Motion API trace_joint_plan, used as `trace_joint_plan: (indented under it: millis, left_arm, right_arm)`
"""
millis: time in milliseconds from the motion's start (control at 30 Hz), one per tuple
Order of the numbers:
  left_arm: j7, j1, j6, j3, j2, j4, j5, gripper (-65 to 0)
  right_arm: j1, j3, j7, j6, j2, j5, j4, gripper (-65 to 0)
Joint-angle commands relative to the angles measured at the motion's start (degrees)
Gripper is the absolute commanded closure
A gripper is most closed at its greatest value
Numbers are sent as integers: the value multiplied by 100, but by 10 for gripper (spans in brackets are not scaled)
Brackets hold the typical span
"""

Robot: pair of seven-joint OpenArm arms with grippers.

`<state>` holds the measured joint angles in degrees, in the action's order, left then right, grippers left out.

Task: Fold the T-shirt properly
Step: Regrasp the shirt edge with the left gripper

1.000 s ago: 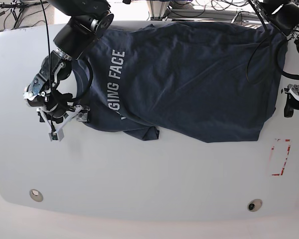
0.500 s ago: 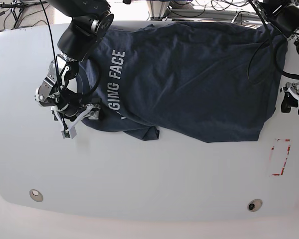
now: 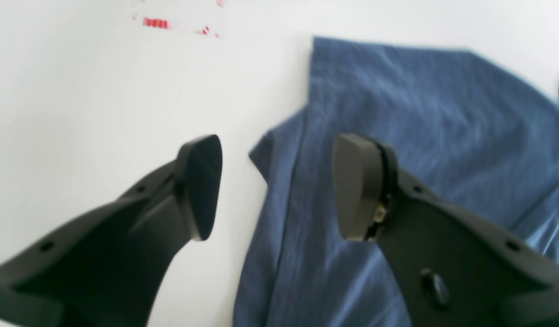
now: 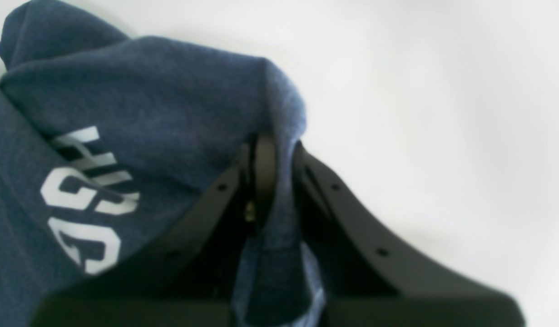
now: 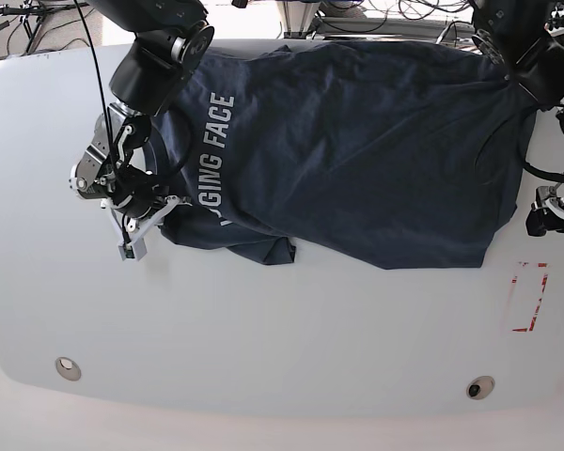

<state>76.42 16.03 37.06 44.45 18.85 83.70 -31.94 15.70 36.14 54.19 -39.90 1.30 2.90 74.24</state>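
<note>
Right pincer [image 4: 274, 154] grips a bunched fold of the T-shirt [image 5: 357, 141] on the desk [image 5: 263, 329]; left pincer [image 3: 277, 186] stands wide, empty.

Base looks straight down; both wrist views sit close, sharing the T-shirt [image 5: 357, 150].

Surface: white table [image 5: 263, 338], matte, its near edge curving across the bottom of the base view.
Fittings: two round metal insets in the tabletop, one near the left [image 5: 68, 367], one near the right [image 5: 480, 386].
Marking: red outlined rectangle [image 5: 527, 297] on the tabletop at the right (broken lines, blurred in the left wrist view).
Backdrop: dark cables [image 5: 357, 17] and metal frame parts beyond the far edge.
Light: bright, even, soft shadows.
</note>
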Motion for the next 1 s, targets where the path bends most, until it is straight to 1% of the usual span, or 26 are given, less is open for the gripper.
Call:
trace_joint_plan:
  millis: [0,67,200,267,367,500,633,767,967]
  left_arm:
    - [-341,362,-36,-53,115,-418,-72,-364]
    - [-561,520,-44,-203,115,-788,-63,-364]
    - [-1088,748,-53,-563,150,-1465,-63,-364]
    - [-1449,819,-97,-757,168,-1816,-63,-365]
    - [-1897,924,-299,-1020,247,-2344,-63,-369]
    - [-2407,1109,-572,-1504,317,-3135,-72,-397]
    - [-2627,1162,-756,-1636,326,-3469,-63,-410]
    - [-2812,1153,-897,-1733,343,-3689,-54,-408]
    - [-2812,1153,-906,-2251,396,-3909,-89,-408]
  right_arm:
    - [139,-14,-79,-10,-47,40,115,-17]
    - [131,-14,-70,-10,-47,49,115,-35]
    - [122,-14,-70,-10,-47,66,124,-35]
    - [113,-14,-70,-10,-47,49,194,-35]
    - [96,-14,-70,-10,-20,40,335,-35]
    - [96,-14,-61,-10,-20,40,378,-35]
    - [96,-14,-61,-10,-20,40,378,-35]
    - [87,-14,-61,-10,-20,40,378,-35]
    - [16,-14,-61,-10,-29,49,378,-35]
